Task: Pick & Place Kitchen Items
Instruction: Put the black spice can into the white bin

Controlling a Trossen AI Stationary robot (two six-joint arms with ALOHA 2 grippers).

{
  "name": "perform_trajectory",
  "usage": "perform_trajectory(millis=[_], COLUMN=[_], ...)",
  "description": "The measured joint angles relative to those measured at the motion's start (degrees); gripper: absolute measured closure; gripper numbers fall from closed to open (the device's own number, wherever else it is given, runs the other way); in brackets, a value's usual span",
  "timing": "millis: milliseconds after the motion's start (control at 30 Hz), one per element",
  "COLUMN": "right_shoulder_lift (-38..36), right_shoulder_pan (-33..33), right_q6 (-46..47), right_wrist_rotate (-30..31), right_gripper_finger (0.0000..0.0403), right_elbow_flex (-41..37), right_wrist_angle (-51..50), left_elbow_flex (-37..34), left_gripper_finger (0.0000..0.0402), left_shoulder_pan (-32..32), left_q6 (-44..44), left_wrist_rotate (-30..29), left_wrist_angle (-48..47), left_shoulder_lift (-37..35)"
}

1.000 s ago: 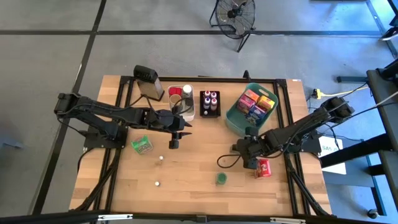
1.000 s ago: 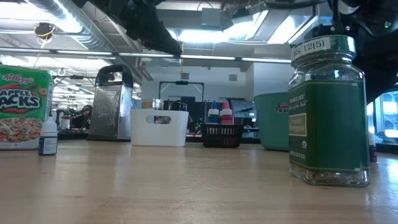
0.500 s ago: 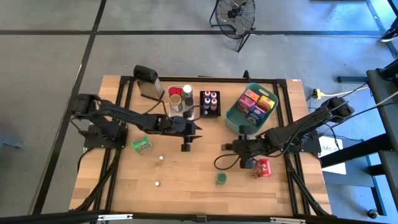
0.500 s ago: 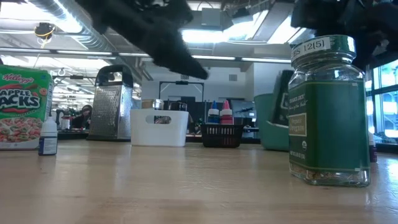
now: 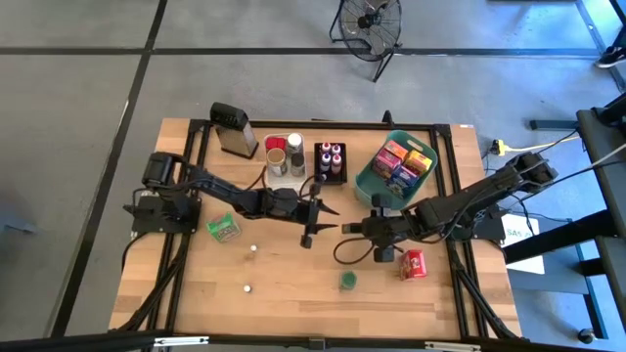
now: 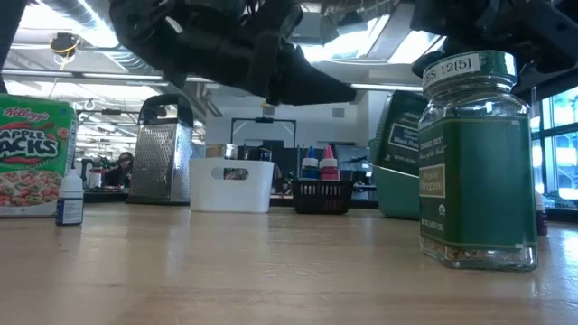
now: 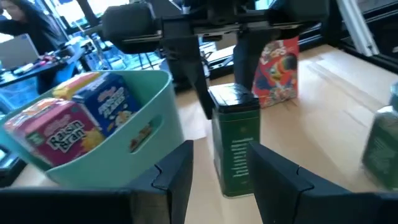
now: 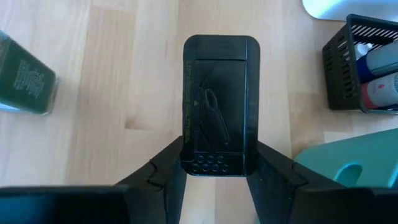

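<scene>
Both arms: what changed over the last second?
The left gripper swung from beside the white bin toward the table's middle. The right gripper, clamped on a dark green tin throughout, moved left to meet it; the tin now stands just ahead of the left gripper's fingers. Teal basket, green jar and red box stayed put.

Lab: robot table [image 5: 293, 264], concrete floor [image 5: 78, 147]
</scene>
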Motion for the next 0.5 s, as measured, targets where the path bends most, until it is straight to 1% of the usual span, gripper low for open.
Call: perform_trajectory(millis=[100, 233, 500], right_shoulder_lift=[0.0, 0.0, 0.0], right_shoulder_pan=[-0.34, -0.34, -0.41], right_q6=[-0.36, -0.59, -1.63], right_wrist_rotate=[0.0, -0.03, -0.2], right_gripper_finger=[0.0257, 0.0257, 0.0257], right_elbow_flex=[0.0, 0.0, 0.0], right_wrist_angle=[0.0, 0.15, 1.73], left_elbow_flex=[0.0, 0.0, 0.0], left_gripper_finger=[0.0257, 0.0245, 0.0192], left_shoulder_pan=[0.07, 0.05, 0.13], left_q6=[0.14, -0.57, -3.32], left_wrist_rotate=[0.35, 3.39, 3.63], left_wrist_angle=[-0.28, 0.16, 1.93], left_shoulder_lift=[0.3, 0.29, 0.29])
